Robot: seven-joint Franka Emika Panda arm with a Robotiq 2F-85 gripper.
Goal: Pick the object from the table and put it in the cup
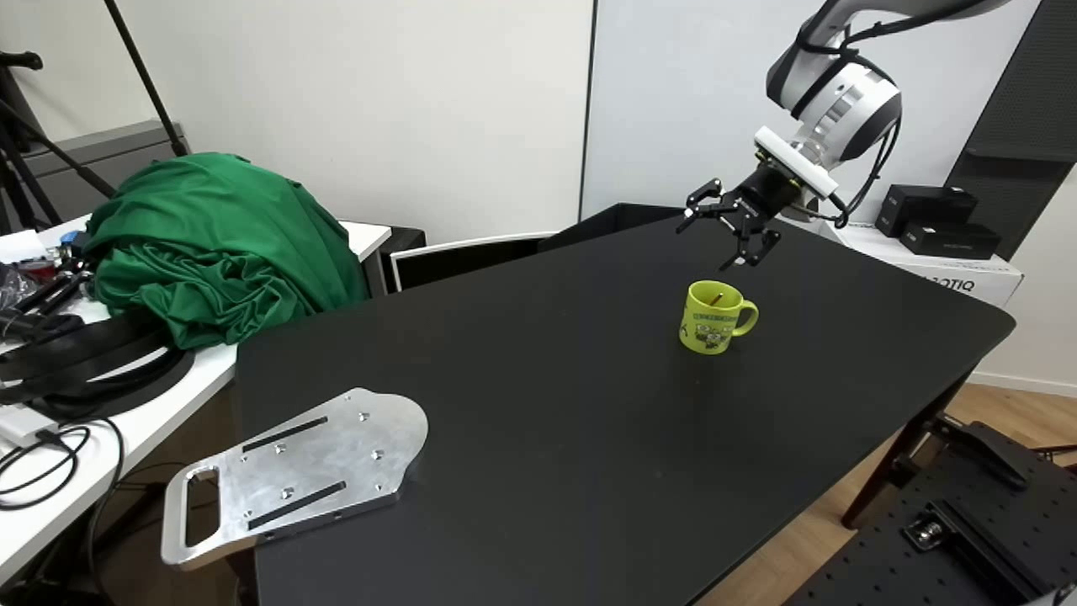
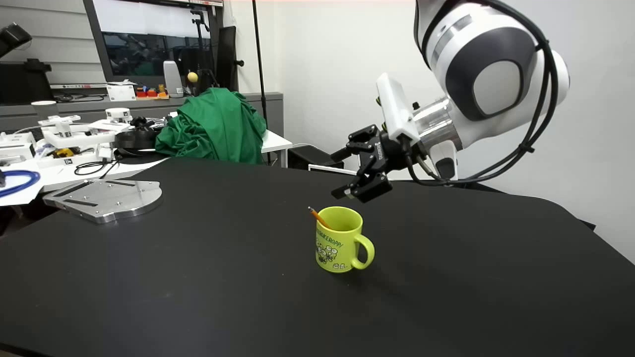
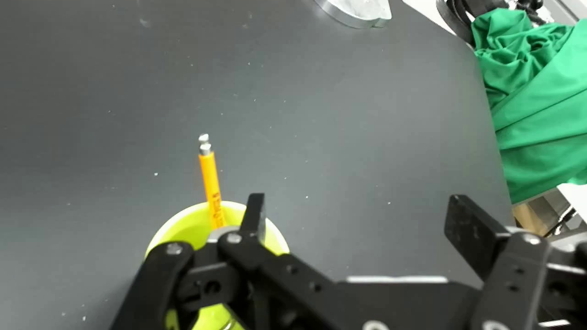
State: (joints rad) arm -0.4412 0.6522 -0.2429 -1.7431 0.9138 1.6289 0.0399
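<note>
One metal board (image 1: 324,461) (mug (image 1: 707,328) well apart)

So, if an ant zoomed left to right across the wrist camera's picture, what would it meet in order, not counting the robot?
The lime-green mug with the orange pencil sticking out of it, then the silver metal plate, then the green cloth.

A black table (image 1: 538,471) is filling the foreground, and a white desk (image 1: 177,412) is standing beside it. White walls (image 1: 379,109) are rising behind — a dark seam (image 1: 588,109) is running down — while a grey cabinet (image 2: 275,114) is sitting farther back. Wooden floor (image 1: 812,539) is showing below.
</note>
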